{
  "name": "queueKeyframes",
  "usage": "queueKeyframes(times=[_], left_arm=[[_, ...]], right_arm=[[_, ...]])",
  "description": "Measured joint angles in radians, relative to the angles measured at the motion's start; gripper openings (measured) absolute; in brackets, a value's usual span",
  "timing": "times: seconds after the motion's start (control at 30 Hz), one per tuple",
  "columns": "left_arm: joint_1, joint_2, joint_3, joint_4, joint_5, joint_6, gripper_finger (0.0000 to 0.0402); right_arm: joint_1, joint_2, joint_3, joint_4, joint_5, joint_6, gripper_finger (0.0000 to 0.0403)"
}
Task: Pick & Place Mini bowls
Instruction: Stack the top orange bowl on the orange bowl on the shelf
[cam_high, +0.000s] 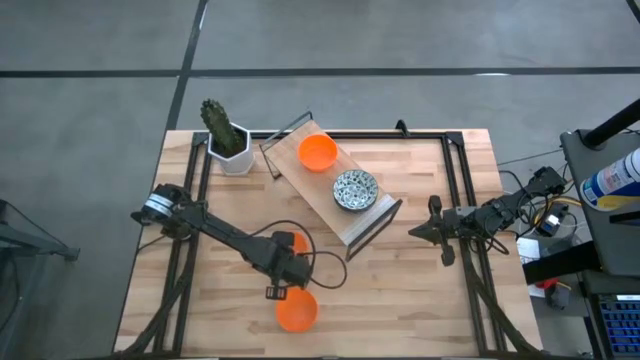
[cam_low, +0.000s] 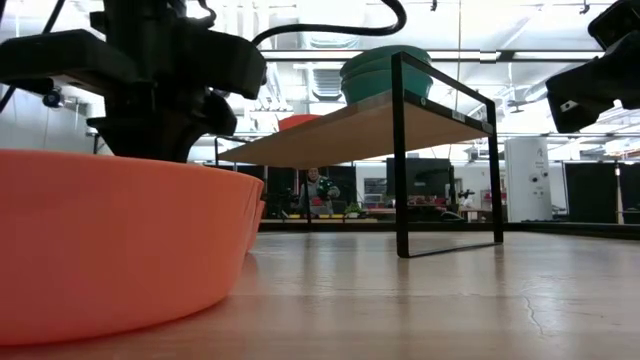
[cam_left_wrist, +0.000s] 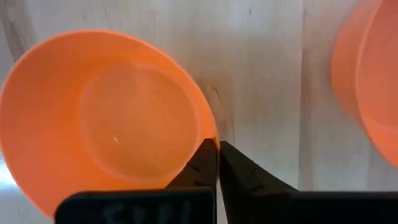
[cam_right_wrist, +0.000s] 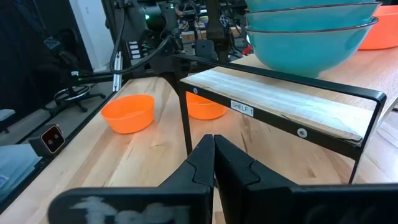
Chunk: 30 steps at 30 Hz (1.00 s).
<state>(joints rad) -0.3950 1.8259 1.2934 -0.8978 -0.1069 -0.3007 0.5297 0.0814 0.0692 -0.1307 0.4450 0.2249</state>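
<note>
Two plain orange mini bowls are on the table: one near its near edge (cam_high: 296, 310), and one (cam_high: 291, 240) partly under my left arm, filling the left wrist view. A third orange bowl (cam_high: 318, 152) and a stack of patterned bowls (cam_high: 355, 190) sit on the tilted wooden shelf (cam_high: 330, 195). From the side the stack's outer walls look teal (cam_right_wrist: 311, 31). My left gripper (cam_left_wrist: 216, 144) is shut on the rim of the bowl partly under my left arm. My right gripper (cam_high: 425, 232) hangs shut to the right of the shelf, touching nothing. My left gripper pinches the rim of the orange bowl partly under my left arm on the side toward the table's near edge, one finger (cam_left_wrist: 200, 165) inside the bowl and the other outside. It comes from above, pointing down. The bowl sits upright, its base low on the table (cam_low: 100, 335).
A white hexagonal cactus pot (cam_high: 232, 152) stands at the table's far left corner. The black-framed shelf runs slantwise across the middle, its near end on thin legs (cam_low: 400, 160). Bare wood lies right of the near bowl. Equipment stands beyond the right edge (cam_high: 600, 190).
</note>
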Motion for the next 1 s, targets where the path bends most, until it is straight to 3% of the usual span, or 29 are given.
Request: queueKeyframes(times=[0.27,0.53,0.8,1.0], left_arm=[[-0.026,-0.017,0.020,-0.124,-0.015,-0.053,0.0001],[-0.045,-0.161,0.020,-0.162,-0.054,-0.122,0.0001],[-0.025,-0.353,0.070,-0.229,-0.213,-0.130,0.0000],[0.040,-0.402,0.185,-0.256,-0.314,0.016,0.0000]], right_arm=[[0.000,0.000,0.000,0.000,0.000,0.000,0.0009],[0.000,0.000,0.000,0.000,0.000,0.000,0.0009],[0.000,0.000,0.000,0.000,0.000,0.000,0.0009],[0.000,0.000,0.000,0.000,0.000,0.000,0.0009]])
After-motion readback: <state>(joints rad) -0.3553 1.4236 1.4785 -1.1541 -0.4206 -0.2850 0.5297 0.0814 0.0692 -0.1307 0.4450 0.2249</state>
